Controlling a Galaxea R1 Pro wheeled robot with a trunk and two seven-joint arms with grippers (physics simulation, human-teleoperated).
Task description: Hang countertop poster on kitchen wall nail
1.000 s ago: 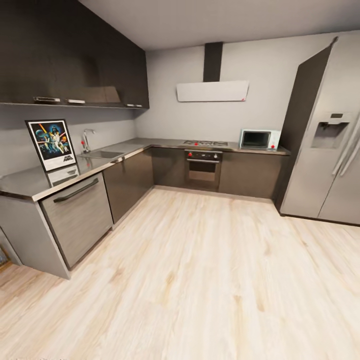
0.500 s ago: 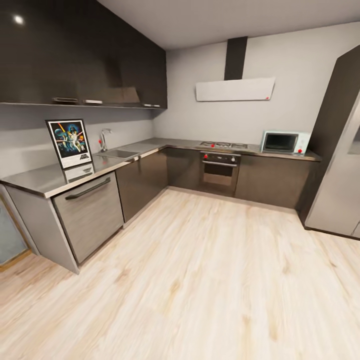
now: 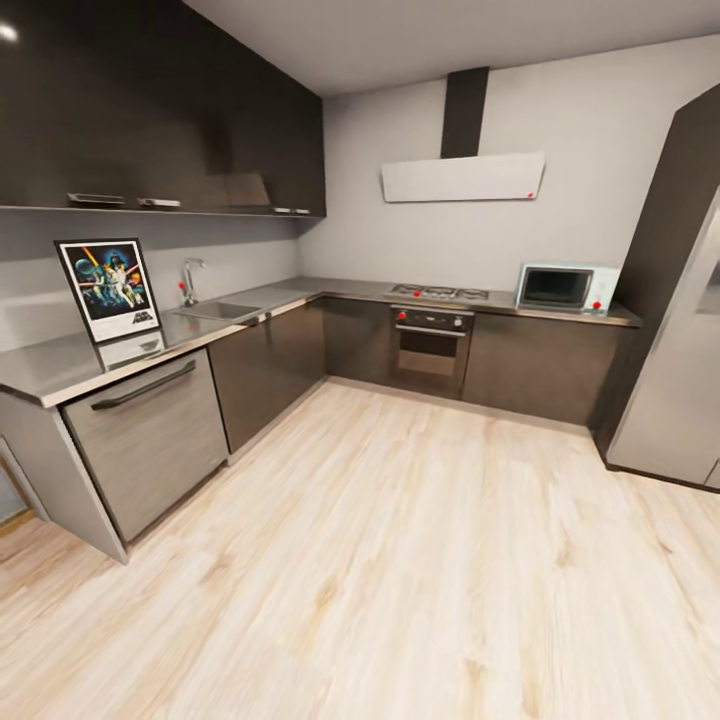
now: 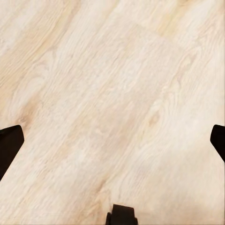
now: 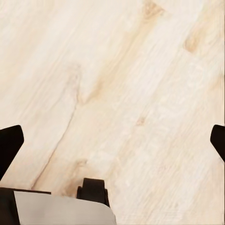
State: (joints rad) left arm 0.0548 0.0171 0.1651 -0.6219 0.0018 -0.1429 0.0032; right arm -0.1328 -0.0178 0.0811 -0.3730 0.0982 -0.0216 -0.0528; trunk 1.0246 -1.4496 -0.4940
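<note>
While the poster [image 3: 108, 289] is standing upright on the grey surface [image 3: 60, 365], leaning against the wall beside the sink [image 3: 212, 309], both grippers are hanging wide open over the wooden floor [image 3: 420, 560]. Likely light, stiff and slippery-framed, it is best gripped by a side edge.
</note>
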